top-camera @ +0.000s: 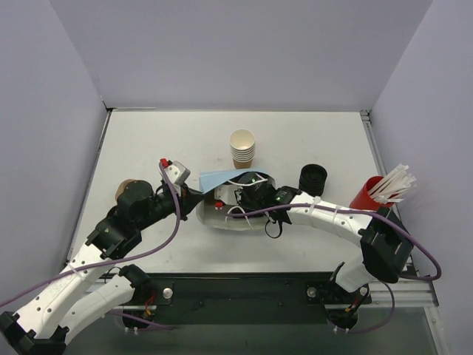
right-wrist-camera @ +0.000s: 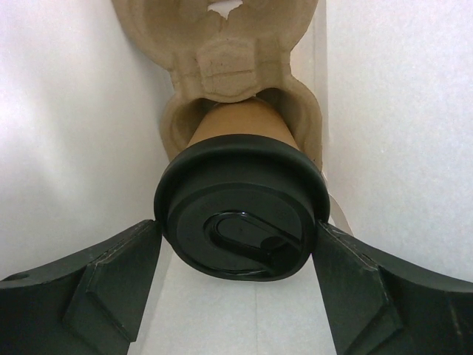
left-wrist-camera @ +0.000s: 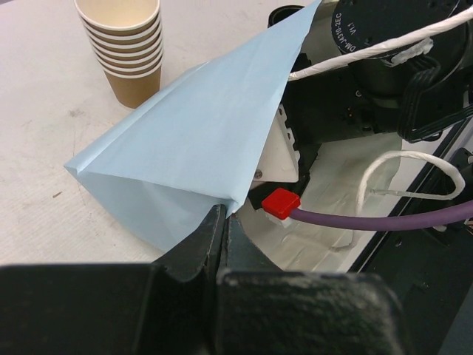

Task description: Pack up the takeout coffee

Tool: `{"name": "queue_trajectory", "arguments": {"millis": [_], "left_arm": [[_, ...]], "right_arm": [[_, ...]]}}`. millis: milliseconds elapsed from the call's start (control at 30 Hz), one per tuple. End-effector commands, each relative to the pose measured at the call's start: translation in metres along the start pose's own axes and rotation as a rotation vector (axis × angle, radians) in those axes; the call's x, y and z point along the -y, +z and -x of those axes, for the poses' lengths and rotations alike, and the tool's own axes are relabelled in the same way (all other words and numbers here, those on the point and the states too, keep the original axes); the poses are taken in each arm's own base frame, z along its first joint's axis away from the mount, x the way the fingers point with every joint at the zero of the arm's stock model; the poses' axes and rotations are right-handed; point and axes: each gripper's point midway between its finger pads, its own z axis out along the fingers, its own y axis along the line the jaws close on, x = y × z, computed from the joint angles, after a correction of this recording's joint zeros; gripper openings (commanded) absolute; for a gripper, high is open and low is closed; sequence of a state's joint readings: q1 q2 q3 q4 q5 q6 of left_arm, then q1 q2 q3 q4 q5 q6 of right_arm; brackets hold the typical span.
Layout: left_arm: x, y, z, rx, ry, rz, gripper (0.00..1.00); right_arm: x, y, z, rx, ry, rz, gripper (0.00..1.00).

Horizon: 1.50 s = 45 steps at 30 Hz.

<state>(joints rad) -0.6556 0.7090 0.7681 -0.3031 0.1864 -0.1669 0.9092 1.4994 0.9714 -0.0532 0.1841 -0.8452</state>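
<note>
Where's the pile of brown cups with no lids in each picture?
Top external: stack of cups mid-table, just beyond the bag.
Left wrist: stack of cups at top left, beyond the bag's blue flap.
Right wrist: not in it; only the lidded coffee cup shows.
Shared landmark: the bag, whose white inside fills the right wrist view.

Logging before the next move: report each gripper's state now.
Left gripper: shut on the bag edge.
Right gripper: fingers either side of the cup lid; gripping or not, cannot tell.
</note>
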Motion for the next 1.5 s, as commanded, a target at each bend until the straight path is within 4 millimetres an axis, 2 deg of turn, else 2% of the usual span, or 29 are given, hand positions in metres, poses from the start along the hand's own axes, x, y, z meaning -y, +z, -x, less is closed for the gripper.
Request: {"name": "queue_trajectory", "arguments": {"millis": [0,333,367,433,767,1467], "left_arm": [[0.010,-0.006,0.026,0.052,0.034,-0.036,0.00],[0.011,-0.003,0.024,0.050,0.025,-0.041,0.00],[0.011,-0.003,0.024,0.050,0.025,-0.041,0.00],[0.011,-0.003,0.026,0.055,0.024,-0.042,0.00],[0.008,0.000,0.022,0.032,0.022,-0.025,0.00],[0.001,0.004,0.018,0.004,0.017,0.007,0.00]], "right_arm": [[0.013,-0.015,-0.011,-0.044,0.062,-0.018,0.85],[0.022,-0.026,-0.010,-0.038,0.093,-0.036,0.86],[0.023,-0.026,-0.009,-0.037,0.096,-0.035,0.90],[0.023,-0.027,-0.009,-0.036,0.099,-0.031,0.91],[0.028,-0.031,-0.003,-0.021,0.126,-0.032,0.85],[0.030,-0.041,-0.004,-0.016,0.145,-0.036,0.88]]}}
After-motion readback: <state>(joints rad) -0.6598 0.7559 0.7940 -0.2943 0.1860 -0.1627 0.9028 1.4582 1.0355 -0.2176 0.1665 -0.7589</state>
